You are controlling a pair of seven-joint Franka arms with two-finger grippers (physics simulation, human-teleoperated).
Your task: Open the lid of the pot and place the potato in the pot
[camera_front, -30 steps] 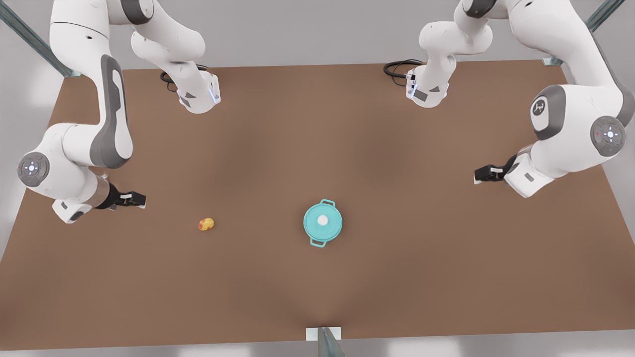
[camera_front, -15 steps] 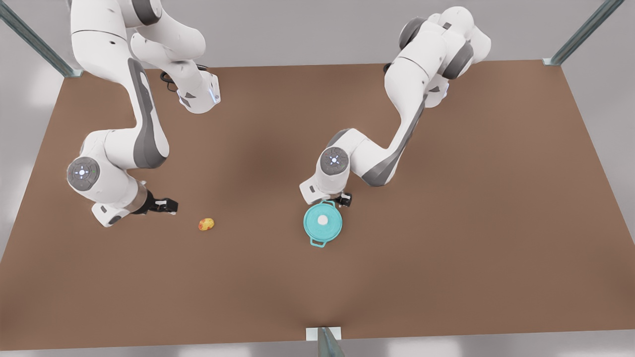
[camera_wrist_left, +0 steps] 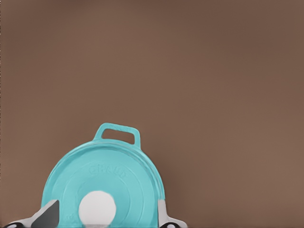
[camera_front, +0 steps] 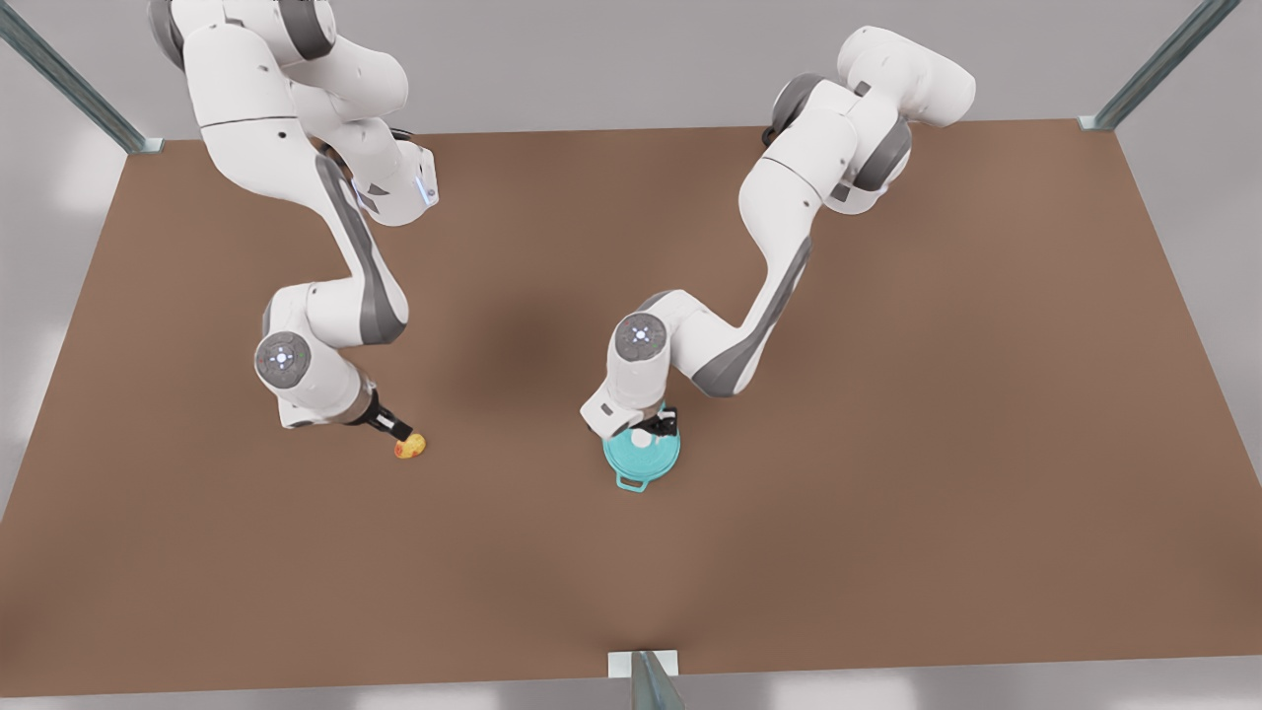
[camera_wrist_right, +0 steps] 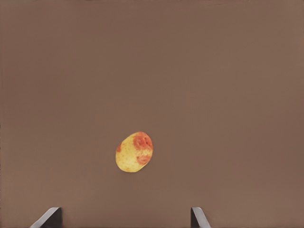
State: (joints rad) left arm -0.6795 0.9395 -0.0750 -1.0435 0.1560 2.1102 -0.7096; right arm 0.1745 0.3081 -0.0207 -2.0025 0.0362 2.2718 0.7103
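The teal pot [camera_front: 632, 482] stands on the brown table with the pot lid [camera_front: 653, 456] on it; the lid's white knob [camera_wrist_left: 97, 208] lies between my left gripper's fingers. My left gripper [camera_front: 659, 426] hangs open just above the lid [camera_wrist_left: 123, 175], and one loop handle [camera_wrist_left: 117, 133] of the pot sticks out past it. The potato [camera_front: 410, 447], yellow with orange-red blotches, lies on the table at the front view's left. Open as well, my right gripper [camera_front: 399, 432] hovers right at the potato [camera_wrist_right: 134, 152], its fingertips apart on either side and short of it.
The brown table [camera_front: 887, 394] stretches bare around both things. Both arm bases stand at the far edge, and a metal post [camera_front: 646, 680] rises at the near edge's middle.
Both arms have swung in from the table's sides. The left gripper has come over the pot lid, and the right gripper has reached the potato. Pot and potato have not moved.
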